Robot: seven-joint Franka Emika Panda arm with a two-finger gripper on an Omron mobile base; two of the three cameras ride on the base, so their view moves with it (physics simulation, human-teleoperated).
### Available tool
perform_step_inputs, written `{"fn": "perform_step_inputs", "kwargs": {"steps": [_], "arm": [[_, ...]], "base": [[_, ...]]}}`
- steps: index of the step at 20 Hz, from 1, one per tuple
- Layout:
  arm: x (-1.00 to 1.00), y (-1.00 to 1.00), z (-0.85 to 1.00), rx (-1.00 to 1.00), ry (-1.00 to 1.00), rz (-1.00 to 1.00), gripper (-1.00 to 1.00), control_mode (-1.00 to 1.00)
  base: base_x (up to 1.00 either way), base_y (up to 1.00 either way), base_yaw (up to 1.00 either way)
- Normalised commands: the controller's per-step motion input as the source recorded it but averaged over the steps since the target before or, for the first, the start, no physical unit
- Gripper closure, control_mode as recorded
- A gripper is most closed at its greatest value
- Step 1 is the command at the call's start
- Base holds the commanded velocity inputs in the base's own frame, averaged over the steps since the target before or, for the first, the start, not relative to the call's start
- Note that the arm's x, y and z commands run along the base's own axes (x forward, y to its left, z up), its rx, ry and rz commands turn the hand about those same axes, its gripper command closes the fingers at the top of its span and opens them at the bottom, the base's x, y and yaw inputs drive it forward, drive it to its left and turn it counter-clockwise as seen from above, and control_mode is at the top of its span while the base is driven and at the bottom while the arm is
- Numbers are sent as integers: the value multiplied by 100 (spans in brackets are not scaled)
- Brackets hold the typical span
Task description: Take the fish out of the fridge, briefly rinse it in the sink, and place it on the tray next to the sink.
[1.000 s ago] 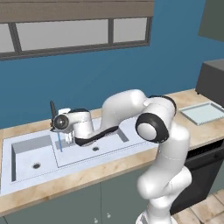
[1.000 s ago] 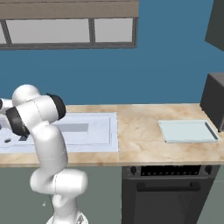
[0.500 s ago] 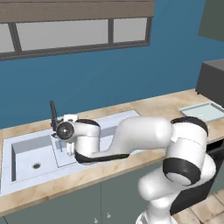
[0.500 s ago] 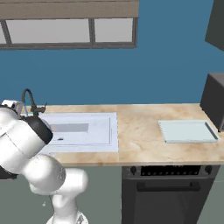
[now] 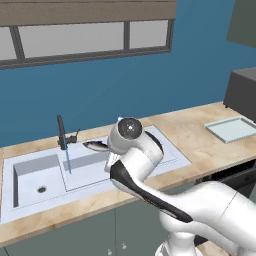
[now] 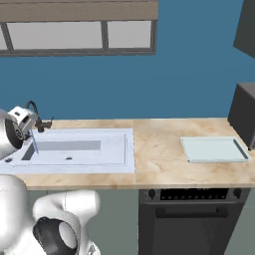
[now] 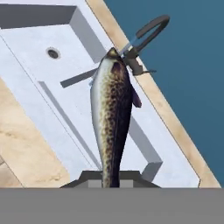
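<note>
Fish is held lengthwise between the clenched jaws of the gripper, its tail end pinched at the fingertips and its head pointed away towards the faucet. In the left base view the fish is seen sticking out sideways from the hand, above the right-hand basin of the sink, just beside the dark faucet. A thin blue stream of water is seen falling from the faucet spout into the basin, near the fish's head. The round drain lies in the deeper basin to the left. The tray is set on the counter well apart from the sink, next to a dark appliance.
</note>
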Motion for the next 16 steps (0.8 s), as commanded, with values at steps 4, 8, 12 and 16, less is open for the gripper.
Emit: {"fn": "perform_step_inputs", "kwargs": {"steps": [4, 8, 12, 16], "arm": [[-83, -100, 34, 11, -22, -14, 100, -100], [-74, -90, 22, 14, -43, -13, 100, -100], [0, -6, 0, 0, 0, -3, 100, -100], [-2, -19, 0, 3, 0, 0, 100, 100]], "base": [[0, 0, 0], [0, 0, 0], [0, 0, 0], [-18, -75, -8]]}}
